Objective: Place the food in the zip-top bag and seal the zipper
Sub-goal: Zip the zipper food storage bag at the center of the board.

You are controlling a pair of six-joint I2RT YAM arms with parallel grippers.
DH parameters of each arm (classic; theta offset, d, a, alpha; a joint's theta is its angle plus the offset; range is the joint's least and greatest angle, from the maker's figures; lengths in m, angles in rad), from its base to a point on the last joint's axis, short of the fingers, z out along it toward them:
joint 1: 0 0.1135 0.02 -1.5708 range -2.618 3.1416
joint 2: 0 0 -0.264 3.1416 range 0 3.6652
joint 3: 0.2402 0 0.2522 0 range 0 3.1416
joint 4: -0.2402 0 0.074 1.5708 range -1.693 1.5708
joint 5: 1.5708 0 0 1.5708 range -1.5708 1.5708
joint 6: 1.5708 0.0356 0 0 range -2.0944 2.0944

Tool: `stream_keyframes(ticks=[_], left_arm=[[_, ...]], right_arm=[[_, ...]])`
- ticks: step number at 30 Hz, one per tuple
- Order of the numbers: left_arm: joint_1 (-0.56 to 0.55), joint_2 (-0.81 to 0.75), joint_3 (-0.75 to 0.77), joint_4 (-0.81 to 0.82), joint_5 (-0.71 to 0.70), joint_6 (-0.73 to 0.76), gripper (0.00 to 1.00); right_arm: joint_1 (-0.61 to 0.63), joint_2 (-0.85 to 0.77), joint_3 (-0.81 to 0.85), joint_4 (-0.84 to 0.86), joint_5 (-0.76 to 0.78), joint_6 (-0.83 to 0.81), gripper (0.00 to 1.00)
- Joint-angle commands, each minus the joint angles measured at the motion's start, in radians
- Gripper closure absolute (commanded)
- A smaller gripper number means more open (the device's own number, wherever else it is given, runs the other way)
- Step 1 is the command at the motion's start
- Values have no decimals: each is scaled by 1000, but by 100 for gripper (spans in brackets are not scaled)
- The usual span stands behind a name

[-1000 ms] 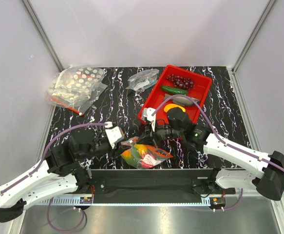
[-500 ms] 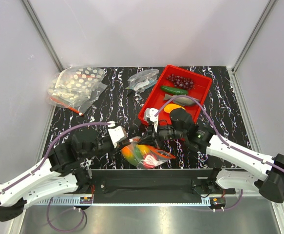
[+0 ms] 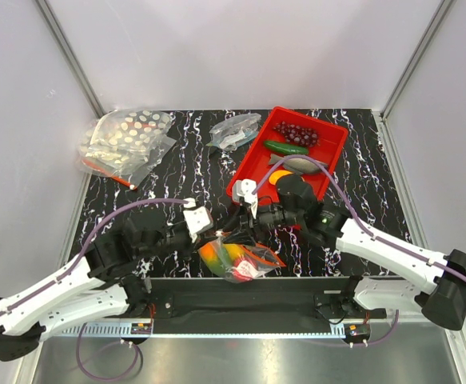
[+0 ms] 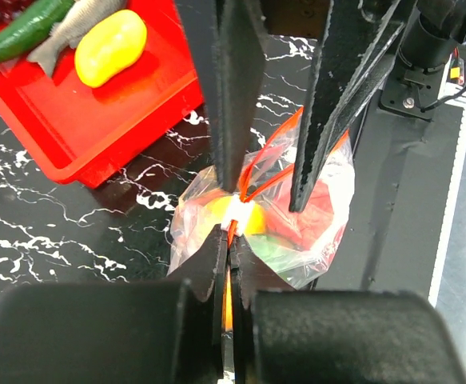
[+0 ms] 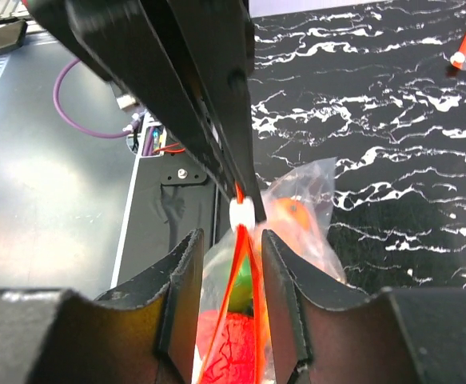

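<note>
Several toys point(image 3: 215, 256) fill the zip-top bag point(image 3: 248, 262); grapes point(image 3: 296, 132), cucumber point(image 3: 286, 148), fish point(image 3: 300, 164), lemon point(image 4: 110, 48) lie in the tray point(image 3: 327, 150) at 1 o'clock. Left gripper point(image 4: 227, 238) clenches the unsealed zipper point(image 5: 240, 194); right gripper point(image 5: 231, 237) straddles it, released.

The bag point(image 4: 316, 240) is thin clear plastic, wrinkled and glinting. Its zipper point(image 4: 274, 182) is a smooth orange-red strip. The food point(image 4: 110, 46) is glossy moulded plastic, the tray point(image 4: 73, 120) smooth red plastic, the table point(image 4: 41, 232) black and white-veined with a faint sheen.

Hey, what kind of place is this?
Probably a robot lab test cell: left arm and right arm bolted to a marbled table, white enclosure walls, toy cucumber in a red tray.
</note>
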Motion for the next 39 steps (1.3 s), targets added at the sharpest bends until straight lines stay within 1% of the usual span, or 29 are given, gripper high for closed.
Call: stream_keyframes(ticks=[1, 12, 13, 15, 16, 20, 22, 29, 30, 31, 33, 34, 37, 39], left_arm=[[4, 12, 55, 39, 34, -10, 100], [8, 21, 66, 25, 26, -19, 100], [8, 20, 66, 25, 25, -19, 100], [9, 17, 65, 23, 22, -19, 100], [11, 15, 65, 22, 14, -19, 100], [17, -2, 60, 19, -47, -51, 100], [27, -21, 55, 17, -96, -62, 100], [75, -58, 43, 13, -187, -104, 100], [89, -58, 46, 8, -219, -104, 100], [96, -57, 51, 2, -243, -145, 100], [124, -52, 57, -26, -299, -165, 100], [133, -48, 64, -36, -366, -195, 100], [179, -40, 75, -78, -498, -243, 100], [217, -39, 78, -95, -533, -255, 100]], right_arm=[[7, 18, 62, 25, -46, -31, 59], [12, 60, 93, 22, -59, -44, 63], [11, 62, 93, 22, -58, -44, 71], [12, 62, 88, 25, -52, -41, 81], [12, 62, 87, 25, -49, -39, 92], [12, 45, 67, 28, -6, -22, 100], [11, 32, 53, 30, 34, -1, 100], [11, 8, 9, 7, 120, 42, 100], [11, -1, -5, 5, 129, 47, 100], [11, -7, -13, 7, 135, 51, 100], [12, -26, -30, 4, 157, 62, 100], [11, -34, -48, 2, 165, 65, 100], [11, -61, -88, -6, 200, 87, 100], [11, -83, -108, -15, 224, 107, 100]])
